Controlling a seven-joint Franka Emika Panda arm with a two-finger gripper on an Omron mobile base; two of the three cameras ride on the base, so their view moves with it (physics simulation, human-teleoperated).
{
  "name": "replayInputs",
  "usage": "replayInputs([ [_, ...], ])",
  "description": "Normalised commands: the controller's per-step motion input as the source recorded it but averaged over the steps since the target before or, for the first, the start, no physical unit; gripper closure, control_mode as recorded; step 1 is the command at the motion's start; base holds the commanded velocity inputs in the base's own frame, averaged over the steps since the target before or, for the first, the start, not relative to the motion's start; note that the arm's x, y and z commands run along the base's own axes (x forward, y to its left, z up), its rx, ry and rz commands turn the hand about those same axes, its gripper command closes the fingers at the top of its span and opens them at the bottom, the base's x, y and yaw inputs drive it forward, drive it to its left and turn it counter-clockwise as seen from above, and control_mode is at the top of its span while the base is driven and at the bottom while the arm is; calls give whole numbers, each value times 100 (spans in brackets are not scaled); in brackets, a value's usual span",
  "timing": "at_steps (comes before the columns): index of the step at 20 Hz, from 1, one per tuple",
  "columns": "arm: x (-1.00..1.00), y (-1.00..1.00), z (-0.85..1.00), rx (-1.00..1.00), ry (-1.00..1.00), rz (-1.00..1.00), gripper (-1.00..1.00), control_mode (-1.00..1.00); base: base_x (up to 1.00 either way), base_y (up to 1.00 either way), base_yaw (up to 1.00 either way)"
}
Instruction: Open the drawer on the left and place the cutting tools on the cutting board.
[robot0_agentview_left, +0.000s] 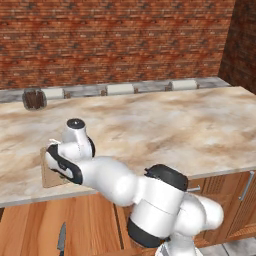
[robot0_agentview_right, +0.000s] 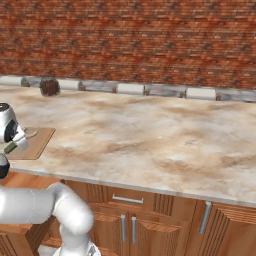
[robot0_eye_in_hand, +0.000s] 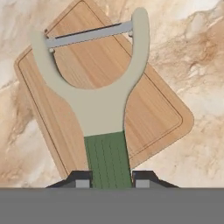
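While held: gripper (robot0_eye_in_hand: 109, 181) clamps peeler (robot0_eye_in_hand: 100, 109) by its green handle, above board (robot0_eye_in_hand: 153, 113).
Handling: light, stiff; forked head delicate, so grip handle.
Knife (robot0_agentview_left: 61, 239): lower left.

**Brick-backed kitchen with a marble counter**

A red brick wall (robot0_agentview_left: 115, 40) fills twelve o'clock. Below it a pale beige marbled countertop (robot0_agentview_right: 150, 135) spreads wide, a grey stone ledge (robot0_agentview_right: 165, 91) along its back edge. At six o'clock sit brown wooden cabinet doors (robot0_agentview_right: 145, 227) with vertical silver handles.

Arm bent left, hand (robot0_eye_in_hand: 109, 183) clamped, pointing down.
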Motion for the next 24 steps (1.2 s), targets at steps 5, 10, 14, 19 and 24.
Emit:
replayInputs([
  [5,92,0,0,-1,29,0,100,-100,0,0,0],
  [10,59,5,-8,-5,12,0,100,-100,0,0,0],
  [14,21,9,-2,-1,1,0,100,-100,0,0,0],
  [19,-58,19,30,1,-2,2,-100,-100,0,0,0],
  [24,-100,24,33,2,-5,12,-100,-100,0,0,0],
])
